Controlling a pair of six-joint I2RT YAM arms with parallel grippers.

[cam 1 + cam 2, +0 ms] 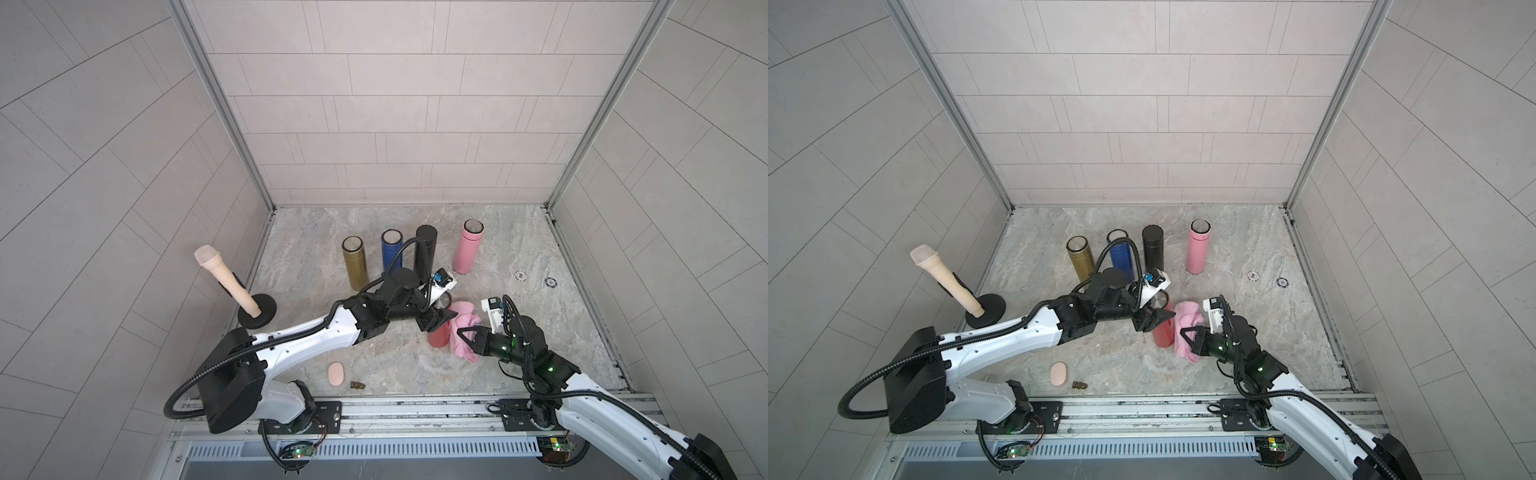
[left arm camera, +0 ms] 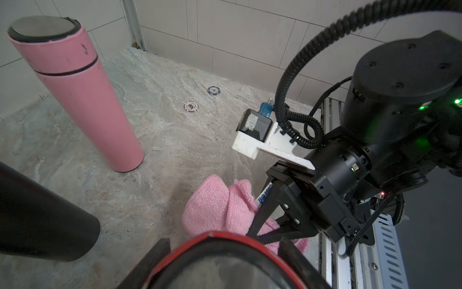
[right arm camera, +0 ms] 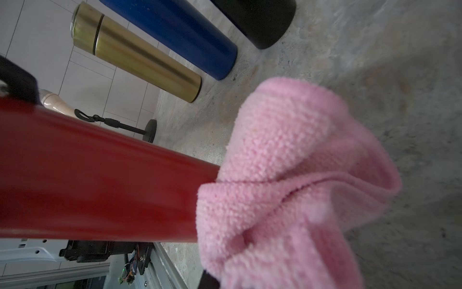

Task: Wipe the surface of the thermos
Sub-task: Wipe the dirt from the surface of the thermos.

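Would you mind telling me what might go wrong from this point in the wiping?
1. The left end effector grips the red thermos only near its top, while the cloth in the right end effector presses against its side lower down. That push might tilt the thermos or twist it loose.
2. The left wrist sits close in front of the blue thermos and the black thermos. A backward shift might topple them.
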